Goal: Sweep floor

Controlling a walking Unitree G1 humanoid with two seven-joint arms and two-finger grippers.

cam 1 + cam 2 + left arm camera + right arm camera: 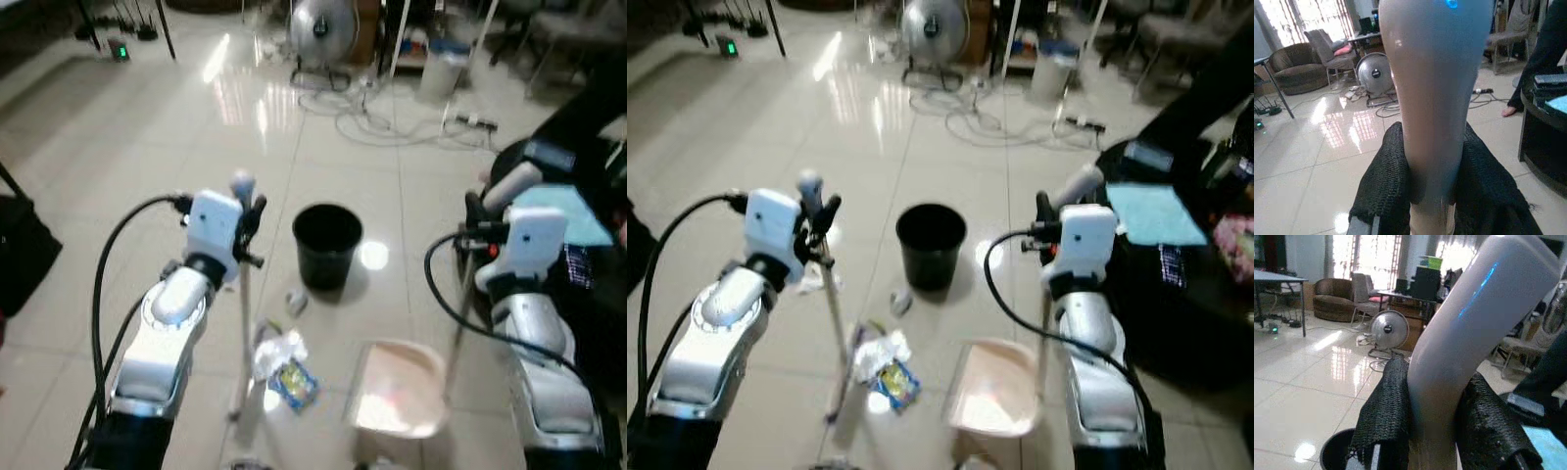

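Two tools are held upright over the tiled floor (118, 196), one in each gripper. Nearest, at the bottom of the scene, the pink dustpan (400, 390) rests on the floor to the right, its open mouth turned left toward the litter (284, 364), a crumpled white scrap and a blue-and-yellow wrapper lying just beside it. No litter can be made out inside the dustpan. The broom (243, 294) comes down on the litter's left side, its long axis near vertical and its foot touching the pile; its head is blurred.

Higher up, the left gripper (247, 227) is pressed around the broom handle, as the left wrist view confirms with both black fingers (1386, 191) clamped on the pale shaft. The right gripper (1046, 227) is pinched likewise on the dustpan handle (1469, 342). The litter thus lies below and right of the left gripper, between broom and dustpan, so a rightward push is judged to be what is called for.

Farther off, a small grey scrap (296, 301) lies just before a black bin (327, 245), whose contents cannot be seen. Beyond, cables (392, 122) and a fan (321, 27) are seen.
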